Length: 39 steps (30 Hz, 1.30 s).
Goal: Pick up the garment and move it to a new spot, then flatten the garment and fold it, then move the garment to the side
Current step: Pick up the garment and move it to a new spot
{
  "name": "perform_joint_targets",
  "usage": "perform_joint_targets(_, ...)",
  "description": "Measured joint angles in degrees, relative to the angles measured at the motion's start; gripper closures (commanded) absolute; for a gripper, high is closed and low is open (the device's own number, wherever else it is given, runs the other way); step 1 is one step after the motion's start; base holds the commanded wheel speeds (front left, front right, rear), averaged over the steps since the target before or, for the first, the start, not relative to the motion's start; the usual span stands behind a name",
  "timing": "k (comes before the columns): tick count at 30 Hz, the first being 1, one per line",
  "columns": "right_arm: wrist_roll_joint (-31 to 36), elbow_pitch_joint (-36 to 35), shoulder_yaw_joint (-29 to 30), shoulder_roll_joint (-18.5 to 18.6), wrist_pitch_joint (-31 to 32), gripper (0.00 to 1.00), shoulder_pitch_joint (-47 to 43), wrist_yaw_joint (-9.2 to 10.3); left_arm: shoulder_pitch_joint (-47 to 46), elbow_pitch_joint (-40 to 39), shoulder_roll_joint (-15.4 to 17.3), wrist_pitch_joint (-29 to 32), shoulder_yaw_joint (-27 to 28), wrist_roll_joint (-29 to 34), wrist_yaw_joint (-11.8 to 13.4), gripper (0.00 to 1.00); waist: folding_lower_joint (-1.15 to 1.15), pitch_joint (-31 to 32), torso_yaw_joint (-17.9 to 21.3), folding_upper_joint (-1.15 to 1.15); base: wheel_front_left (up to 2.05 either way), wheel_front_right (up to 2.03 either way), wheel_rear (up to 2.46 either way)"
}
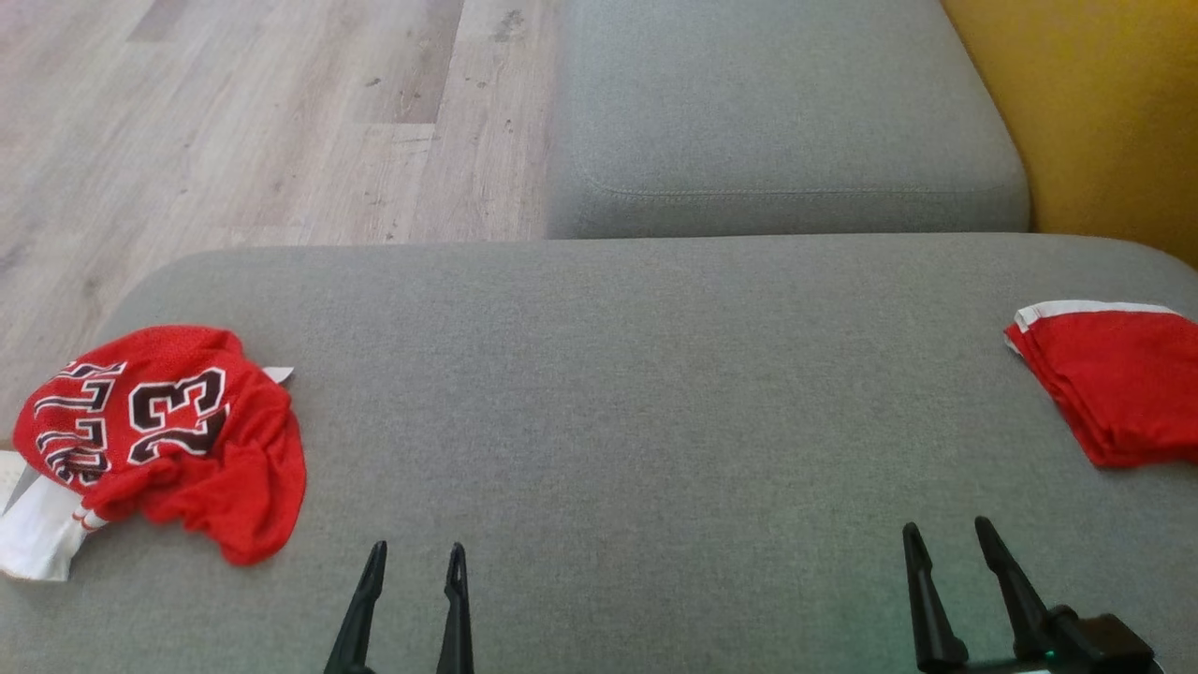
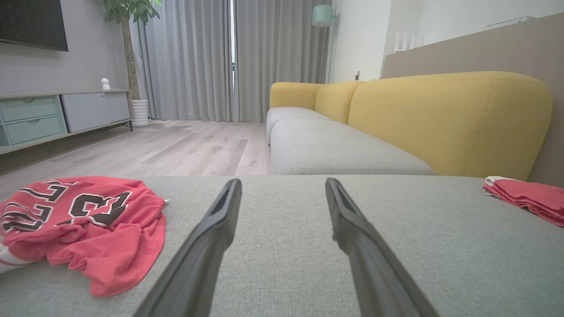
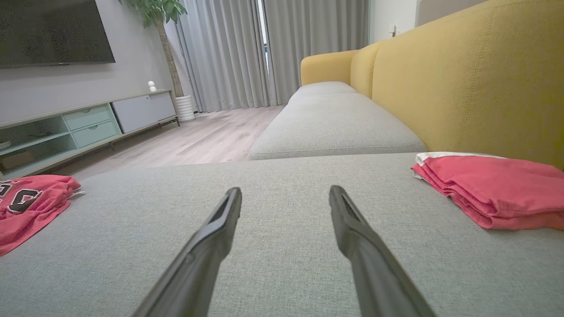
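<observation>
A crumpled red jersey garment (image 1: 173, 435) with black and white lettering and a white trim lies at the left end of the grey sofa cushion (image 1: 618, 374); it also lies left in the left wrist view (image 2: 83, 224) and far left in the right wrist view (image 3: 28, 204). My left gripper (image 1: 415, 556) stands open at the cushion's near edge, to the right of the jersey and apart from it, with nothing between its fingers (image 2: 220, 215). My right gripper (image 1: 945, 529) is open and empty at the lower right, its fingers (image 3: 220, 220) pointing over bare cushion.
A folded red garment (image 1: 1118, 379) with a white band lies at the cushion's right end (image 3: 489, 189). Beyond is a second grey seat cushion (image 1: 777, 112) with a yellow backrest (image 1: 1095, 103) on the right. Wooden floor (image 1: 234, 122) lies to the left.
</observation>
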<state>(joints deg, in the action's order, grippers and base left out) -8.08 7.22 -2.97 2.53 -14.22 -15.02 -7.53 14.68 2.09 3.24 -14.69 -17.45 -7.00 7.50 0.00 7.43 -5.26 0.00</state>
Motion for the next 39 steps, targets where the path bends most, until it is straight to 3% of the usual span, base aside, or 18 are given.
perform_joint_targets(18, -0.1, 0.0, 0.0, 0.0, 0.0, 0.00, -1.1, 0.00, 0.0, 1.4, 0.0, 0.0, 0.5, 0.6, -0.5, 0.00, 0.00, 0.2, -2.5, 0.00, 0.00, 0.00, 0.00)
perform_joint_targets(39, -1.0, -0.1, -2.4, -0.1, 0.0, 0.00, -0.9, 0.00, 0.0, 1.1, 0.1, 0.0, 4.8, 2.0, -1.0, 0.00, 0.00, -2.0, -17.3, 0.00, 0.00, 0.00, 0.00)
